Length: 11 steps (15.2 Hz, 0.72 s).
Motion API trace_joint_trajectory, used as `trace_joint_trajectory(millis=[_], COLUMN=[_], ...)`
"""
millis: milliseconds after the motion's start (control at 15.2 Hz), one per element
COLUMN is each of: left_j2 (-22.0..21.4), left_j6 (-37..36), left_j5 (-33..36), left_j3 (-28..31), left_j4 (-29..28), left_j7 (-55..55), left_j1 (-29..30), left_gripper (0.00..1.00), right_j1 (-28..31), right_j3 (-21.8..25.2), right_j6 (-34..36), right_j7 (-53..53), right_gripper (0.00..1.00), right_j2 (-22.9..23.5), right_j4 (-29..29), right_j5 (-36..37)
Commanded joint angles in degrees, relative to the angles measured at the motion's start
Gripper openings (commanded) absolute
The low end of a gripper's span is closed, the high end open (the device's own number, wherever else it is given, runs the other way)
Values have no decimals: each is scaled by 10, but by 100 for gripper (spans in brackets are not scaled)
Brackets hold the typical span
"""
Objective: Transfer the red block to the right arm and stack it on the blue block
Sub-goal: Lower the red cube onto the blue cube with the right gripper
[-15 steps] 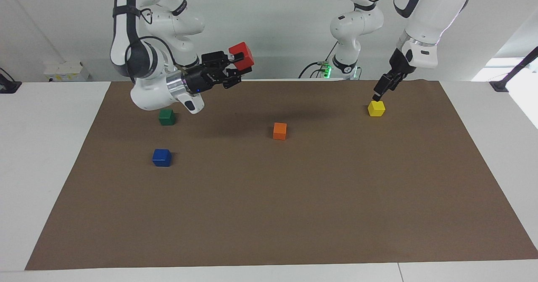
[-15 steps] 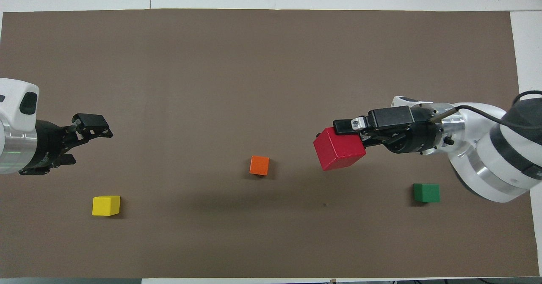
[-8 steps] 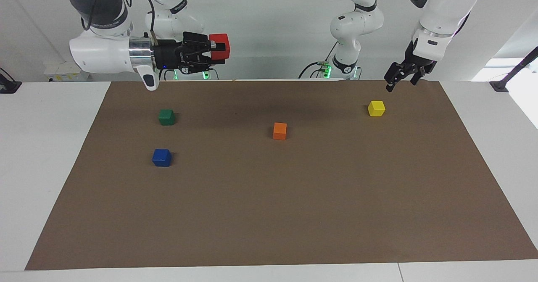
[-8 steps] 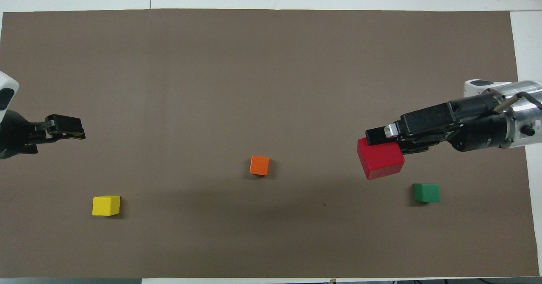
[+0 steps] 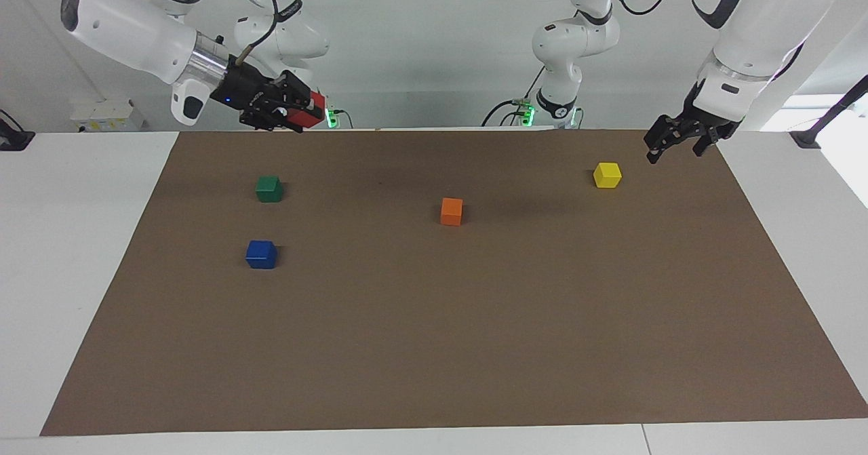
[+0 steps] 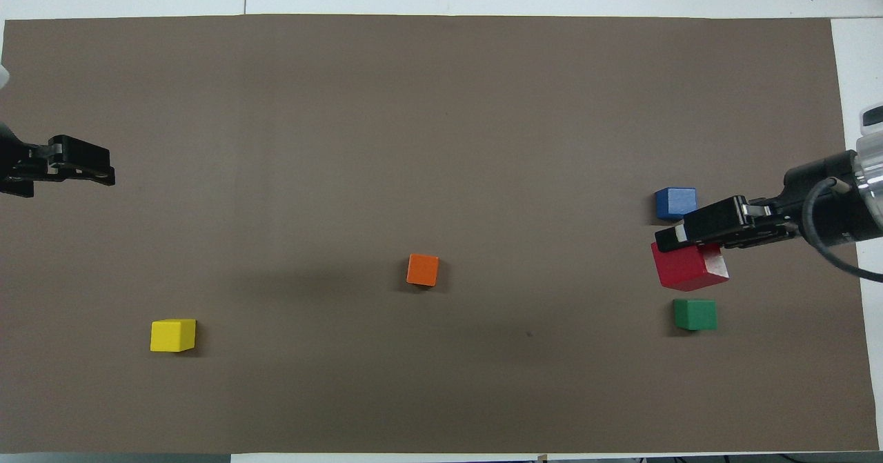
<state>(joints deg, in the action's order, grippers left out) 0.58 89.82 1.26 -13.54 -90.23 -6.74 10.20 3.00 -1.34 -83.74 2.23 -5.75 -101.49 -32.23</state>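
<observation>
The red block (image 5: 314, 110) (image 6: 690, 268) is up in the air, and my right gripper (image 5: 304, 110) (image 6: 681, 249) is shut on it. Gripper and block hang over the mat at the right arm's end, between the green block (image 5: 269, 188) (image 6: 695, 314) and the blue block (image 5: 261, 254) (image 6: 675, 202) as seen from above. The blue block lies on the mat, farther from the robots than the green one, and nothing touches it. My left gripper (image 5: 673, 151) (image 6: 96, 170) is open and holds nothing. It hangs over the mat's edge at the left arm's end, high up and away from the yellow block (image 5: 607, 175) (image 6: 172, 335).
An orange block (image 5: 451, 211) (image 6: 422, 270) lies near the middle of the brown mat (image 5: 475, 340) (image 6: 414, 104). White table surface surrounds the mat on all sides.
My right gripper has swung the red block from near the mat's middle toward the right arm's end and tilted downward. My left gripper has pulled back from the yellow block toward its own end.
</observation>
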Motion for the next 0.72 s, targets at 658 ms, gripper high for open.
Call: trace_joint_trajectory(millis=[658], left_j2=[-2], left_j6=[9], left_j5=[-20], left_j3=[171], left_j4=[3], left_j7=[13], left_j1=[-185], left_gripper=[100], right_j1=[-27], right_j3=[-9], right_j6=[-245], right_j7=[-40], right_gripper=[0], right_j2=[19], right_j4=[-111], right_j5=[325])
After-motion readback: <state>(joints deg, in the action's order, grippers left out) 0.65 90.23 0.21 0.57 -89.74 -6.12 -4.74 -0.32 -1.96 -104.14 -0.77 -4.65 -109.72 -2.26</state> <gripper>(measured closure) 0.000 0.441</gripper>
